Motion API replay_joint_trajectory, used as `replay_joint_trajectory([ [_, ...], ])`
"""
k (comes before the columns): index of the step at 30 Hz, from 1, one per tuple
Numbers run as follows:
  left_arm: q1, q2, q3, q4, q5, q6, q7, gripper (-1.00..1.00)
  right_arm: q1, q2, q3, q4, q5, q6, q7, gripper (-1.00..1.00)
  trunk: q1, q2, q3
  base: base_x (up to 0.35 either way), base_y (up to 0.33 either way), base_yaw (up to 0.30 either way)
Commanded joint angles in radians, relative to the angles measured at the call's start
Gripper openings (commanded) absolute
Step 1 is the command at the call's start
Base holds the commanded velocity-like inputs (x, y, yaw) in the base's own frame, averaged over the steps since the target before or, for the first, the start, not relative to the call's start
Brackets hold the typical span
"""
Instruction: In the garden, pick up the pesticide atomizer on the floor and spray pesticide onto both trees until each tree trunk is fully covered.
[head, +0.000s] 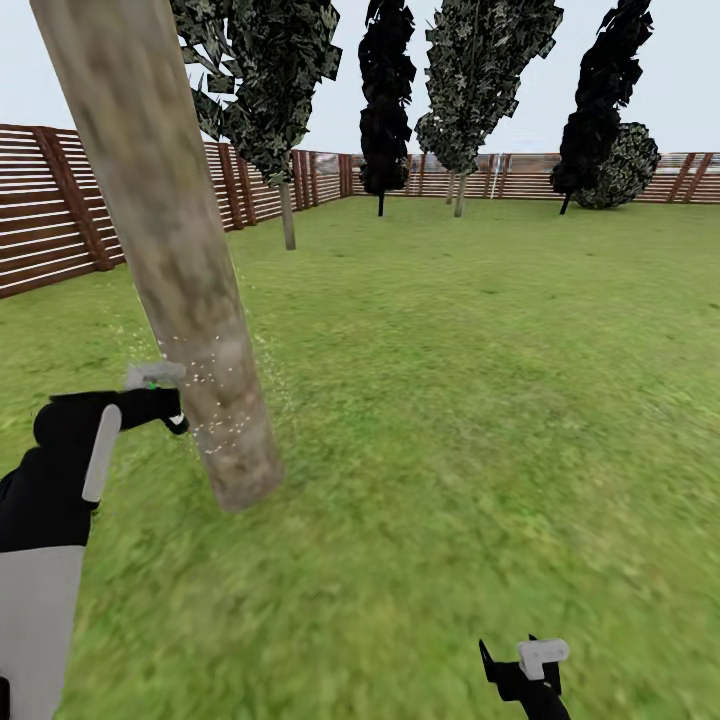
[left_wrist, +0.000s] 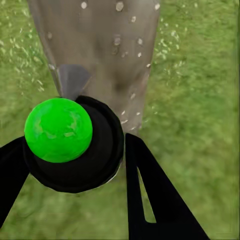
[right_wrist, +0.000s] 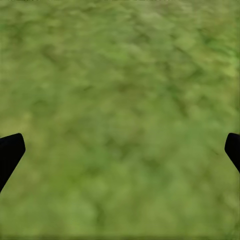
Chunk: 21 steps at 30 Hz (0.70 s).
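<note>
At lower right of the head view, the right gripper (head: 528, 672) is hanging low over bare green grass lawn (head: 480, 400), its dark fingers (right_wrist: 10, 152) spread wide at the two edges of its wrist view with nothing between them; it is well apart from any trunk and is playing no part for now.

Moving to middle left of the head view, the left gripper (head: 165, 400) is reaching out level from the black and grey forearm, clenched on the small dark pesticide atomizer (left_wrist: 75, 145), whose round black body and bright green cap are sitting between the black fingers (left_wrist: 155, 195) in the left wrist view. The nozzle end is pointing straight ahead at the thick, mottled grey-brown tree trunk (head: 170, 240), which is standing just beyond the fingertips, very near but seemingly not touching. That trunk's long axis is running from upper left of the frame down to its foot at centre left, leaning as the camera sees it.

Fine whitish-yellow pesticide specks (head: 215, 385) are dotting the lower trunk and drifting over the grass on both sides. Coverage looks partial: the upper stretch appears mostly bare, so aim probably needs raising along the axis.

Farther off, dark slim trees (head: 385, 100) and a brown slatted wooden fence (head: 60, 215) are lining the lawn.
</note>
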Motion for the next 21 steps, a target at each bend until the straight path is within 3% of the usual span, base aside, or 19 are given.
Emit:
replay_joint_trajectory([
  [1, -0.029, 0.000, 0.000, 0.000, -0.001, 0.004, 0.000, -1.00, 0.000, 0.000, 0.000, 0.000, 0.000, 0.000, 0.000, 1.00, 0.000, 0.000, 0.000, 0.000, 0.000, 0.000],
  [6, -0.085, 0.001, -0.013, 0.000, -0.002, 0.009, 0.000, -1.00, 0.000, 0.000, 0.000, 0.000, 0.000, 0.000, 0.000, 1.00, 0.000, 0.000, 0.000, 0.000, 0.000, 0.000],
  [7, -0.077, 0.003, -0.056, -0.012, -0.005, 0.006, 0.001, -1.00, 0.000, 0.000, 0.001, 0.000, 0.000, 0.000, 0.000, 1.00, 0.000, 0.000, 0.000, 0.000, 0.000, 0.000],
  [8, -0.074, 0.003, -0.071, -0.021, -0.011, 0.005, 0.001, -1.00, 0.000, 0.000, 0.000, 0.000, 0.000, 0.000, 0.000, 1.00, 0.000, 0.000, 0.000, 0.000, 0.000, 0.000],
  [9, -0.045, 0.004, -0.078, -0.029, -0.042, 0.003, 0.001, -1.00, 0.000, 0.000, 0.000, 0.000, 0.000, 0.000, 0.000, 1.00, 0.000, 0.000, 0.000, 0.000, 0.000, 0.000],
  [11, 0.004, 0.004, -0.081, -0.030, -0.067, -0.002, 0.002, -1.00, 0.000, 0.000, 0.001, 0.000, 0.000, 0.000, 0.001, 1.00, 0.000, 0.000, 0.000, 0.000, 0.000, 0.000],
  [14, 0.057, 0.003, -0.081, -0.029, -0.072, -0.009, 0.003, -1.00, 0.000, 0.000, 0.001, 0.000, 0.000, 0.000, 0.001, 1.00, 0.000, 0.000, 0.000, 0.000, -0.003, 0.000],
  [15, 0.061, 0.002, -0.075, -0.030, -0.072, -0.009, 0.004, -1.00, 0.000, 0.000, 0.000, 0.000, 0.000, 0.000, 0.002, 1.00, 0.000, 0.000, 0.000, 0.000, -0.165, 0.000],
  [17, 0.062, -0.001, -0.021, -0.031, -0.071, -0.009, 0.004, -1.00, 0.000, 0.000, 0.000, 0.000, 0.000, 0.000, 0.002, 1.00, 0.000, 0.000, 0.000, 0.000, -0.252, 0.000],
  [21, 0.063, -0.003, -0.010, -0.031, -0.071, -0.009, 0.004, -1.00, 0.000, 0.000, 0.000, 0.000, 0.000, 0.000, 0.002, 1.00, 0.000, 0.000, 0.000, 0.000, -0.270, 0.000],
])
